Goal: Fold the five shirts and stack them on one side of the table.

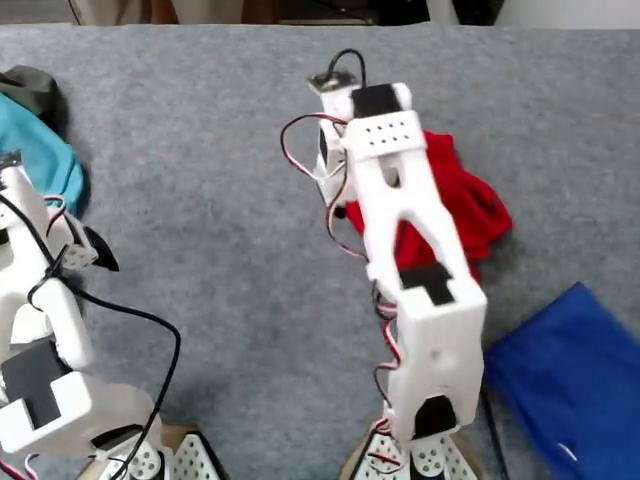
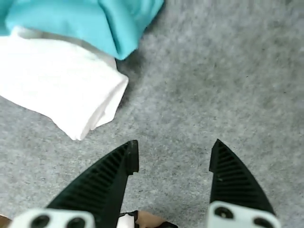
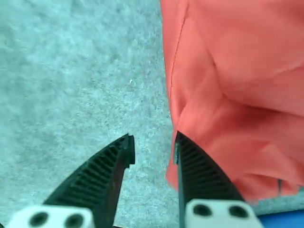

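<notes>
Five pieces of cloth are lying on the grey surface (image 1: 200, 130), and two white arms are standing over it. At the far left edge a dark olive cloth (image 1: 30, 88) is sitting bunched up, touching the teal shirt (image 1: 38, 150) just in front of it. In the left wrist view the teal shirt (image 2: 95, 19) is lying over one edge of a white shirt (image 2: 57, 90), which is looking folded, with its layered corner resting on the surface. The left arm (image 1: 45, 330) is standing just beside the teal shirt at the left side. The left jaws are gaping wide and holding nothing. They are pointing down at bare grey surface, near the white shirt's corner but apart from it.

In the middle, the right arm (image 1: 415, 270) is stretching from its base toward the far side, crossing over part of the red shirt (image 1: 480, 205). That shirt is lying crumpled right of centre, well apart from the teal one. The right jaws are standing only narrowly apart and gripping nothing. In the right wrist view one is pointing at bare surface and the other is sitting right at the edge of the red shirt (image 3: 237, 85); whether it is touching the cloth I cannot tell. At the near right a blue shirt (image 1: 575, 385) is lying flat and running off the edge of the high view, near the red shirt but apart from it.
</notes>
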